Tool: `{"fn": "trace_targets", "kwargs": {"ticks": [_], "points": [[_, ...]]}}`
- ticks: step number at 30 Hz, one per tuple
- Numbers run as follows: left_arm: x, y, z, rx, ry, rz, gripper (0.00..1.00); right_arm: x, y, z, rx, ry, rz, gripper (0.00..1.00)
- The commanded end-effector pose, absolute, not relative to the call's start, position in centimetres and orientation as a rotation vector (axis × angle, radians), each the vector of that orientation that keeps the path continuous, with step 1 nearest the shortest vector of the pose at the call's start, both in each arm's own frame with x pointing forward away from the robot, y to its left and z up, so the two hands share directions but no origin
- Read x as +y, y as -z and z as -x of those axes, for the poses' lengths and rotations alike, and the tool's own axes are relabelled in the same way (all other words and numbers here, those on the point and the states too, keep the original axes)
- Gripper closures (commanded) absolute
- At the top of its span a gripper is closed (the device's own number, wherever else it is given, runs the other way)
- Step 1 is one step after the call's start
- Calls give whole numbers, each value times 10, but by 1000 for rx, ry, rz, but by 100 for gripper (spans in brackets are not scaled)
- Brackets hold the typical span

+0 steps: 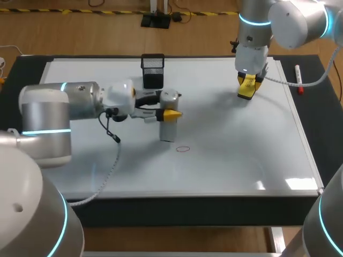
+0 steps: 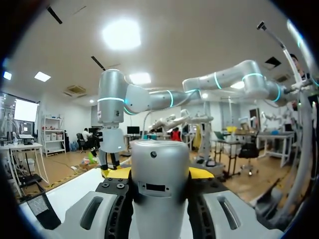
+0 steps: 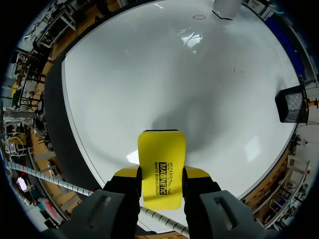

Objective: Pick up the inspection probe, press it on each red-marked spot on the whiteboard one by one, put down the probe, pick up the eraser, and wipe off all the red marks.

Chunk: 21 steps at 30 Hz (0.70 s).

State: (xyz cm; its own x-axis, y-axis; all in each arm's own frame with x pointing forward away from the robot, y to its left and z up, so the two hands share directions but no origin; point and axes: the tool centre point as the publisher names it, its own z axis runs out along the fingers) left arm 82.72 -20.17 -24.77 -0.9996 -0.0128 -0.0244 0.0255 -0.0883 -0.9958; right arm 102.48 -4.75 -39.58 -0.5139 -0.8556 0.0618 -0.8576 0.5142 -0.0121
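Note:
The grey cylindrical probe [image 1: 169, 127] is held upright with its foot clear of the whiteboard [image 1: 230, 160], and my left gripper [image 1: 171, 113] is shut on its upper part from the side. In the left wrist view the probe [image 2: 159, 184] fills the gap between the yellow fingertips [image 2: 201, 173]. A small red ring mark [image 1: 183, 149] lies just right of and in front of the probe's foot. My right gripper [image 1: 247, 83] is shut on the yellow eraser [image 1: 246, 92], at or just over the board's far right part. The right wrist view shows the eraser [image 3: 160, 169], with the red mark [image 3: 199, 17] and probe [image 3: 227, 7] far ahead.
A black mesh holder [image 1: 153, 69] stands on the board's far side behind the probe. A marker with a red cap [image 1: 298, 78] lies on the dark table to the right of the board. A cable [image 1: 110, 171] hangs from my left wrist across the board's near left.

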Motion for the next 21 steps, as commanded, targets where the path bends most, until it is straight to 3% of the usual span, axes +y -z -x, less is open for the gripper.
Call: {"fn": "trace_targets", "kwargs": {"ticks": [1,21], "points": [[-175,240,-827,2105,2277,4,100,-48,395,-1026,-2689,-66,-1525,100],[-59,242,-859,1986,2229,147,100,-48,395,-1026,-2689,-66,-1525,100]]}}
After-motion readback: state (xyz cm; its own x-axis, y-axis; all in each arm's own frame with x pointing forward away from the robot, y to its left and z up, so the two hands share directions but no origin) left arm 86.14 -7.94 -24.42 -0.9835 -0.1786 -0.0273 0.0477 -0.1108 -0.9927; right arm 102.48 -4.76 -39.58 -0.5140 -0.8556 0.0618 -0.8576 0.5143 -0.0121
